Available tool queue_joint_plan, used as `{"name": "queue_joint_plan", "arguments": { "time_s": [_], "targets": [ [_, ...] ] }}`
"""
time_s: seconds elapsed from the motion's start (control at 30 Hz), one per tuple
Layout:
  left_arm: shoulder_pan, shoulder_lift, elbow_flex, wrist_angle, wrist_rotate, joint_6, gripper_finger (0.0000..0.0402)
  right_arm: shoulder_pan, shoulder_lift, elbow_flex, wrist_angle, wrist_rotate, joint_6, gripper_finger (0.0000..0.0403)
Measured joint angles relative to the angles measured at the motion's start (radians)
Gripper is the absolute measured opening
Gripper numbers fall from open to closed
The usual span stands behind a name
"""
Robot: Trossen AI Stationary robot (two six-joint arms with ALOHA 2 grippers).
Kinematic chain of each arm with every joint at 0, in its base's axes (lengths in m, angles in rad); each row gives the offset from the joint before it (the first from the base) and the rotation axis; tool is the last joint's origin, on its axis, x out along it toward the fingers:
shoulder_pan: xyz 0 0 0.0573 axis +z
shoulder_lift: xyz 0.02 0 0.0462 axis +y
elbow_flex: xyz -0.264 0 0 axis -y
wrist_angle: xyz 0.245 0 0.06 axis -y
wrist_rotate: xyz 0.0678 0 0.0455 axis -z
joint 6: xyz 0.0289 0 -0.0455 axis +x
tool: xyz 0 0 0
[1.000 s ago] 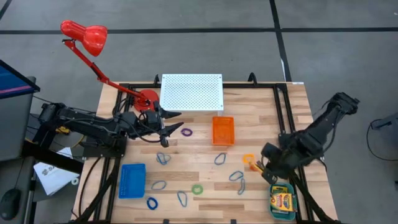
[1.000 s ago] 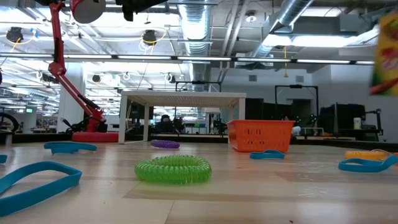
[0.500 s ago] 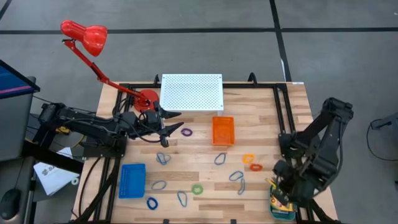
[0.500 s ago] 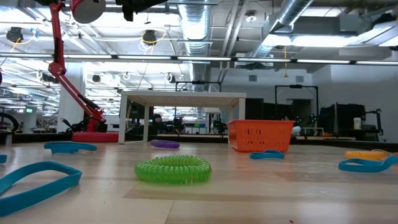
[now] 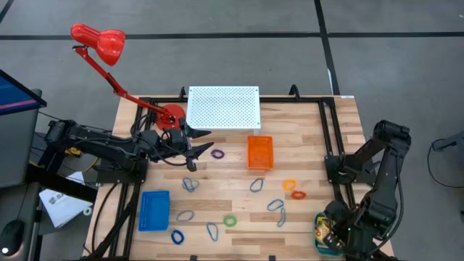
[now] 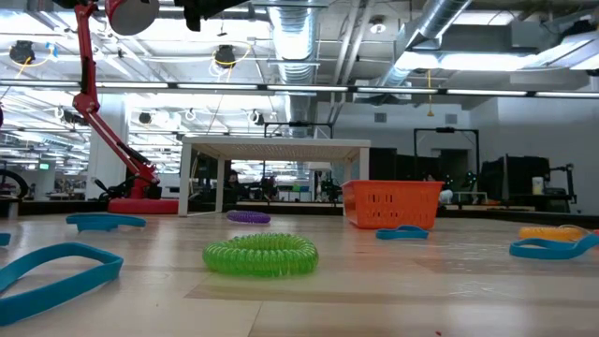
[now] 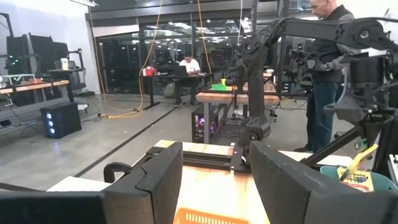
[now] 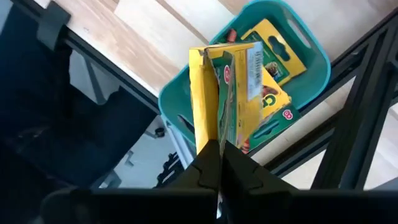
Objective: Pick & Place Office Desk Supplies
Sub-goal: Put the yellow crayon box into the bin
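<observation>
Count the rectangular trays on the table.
3: orange tray near the centre, blue tray toward the front-left corner, teal tray at the front-right corner.

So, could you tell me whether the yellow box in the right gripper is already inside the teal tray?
Not yet. The right gripper holds the yellow box above the teal tray.
</observation>
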State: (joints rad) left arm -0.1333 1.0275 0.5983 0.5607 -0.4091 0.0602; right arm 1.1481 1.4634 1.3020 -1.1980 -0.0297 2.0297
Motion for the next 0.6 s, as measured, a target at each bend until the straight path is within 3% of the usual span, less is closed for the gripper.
{"name": "queue_joint_plan", "arguments": {
  "time_s": [0.33, 0.6],
  "targets": [
    [0.0, 0.0, 0.0, 0.012, 0.052, -0.016, 0.0182, -0.004, 0.056, -0.001, -0.002, -0.074, -0.175, 0.0],
    [0.0, 0.0, 0.0, 0.012, 0.052, -0.016, 0.0182, -0.003, 0.198, 0.001, -0.081, -0.292, -0.418, 0.0]
  ]
}}
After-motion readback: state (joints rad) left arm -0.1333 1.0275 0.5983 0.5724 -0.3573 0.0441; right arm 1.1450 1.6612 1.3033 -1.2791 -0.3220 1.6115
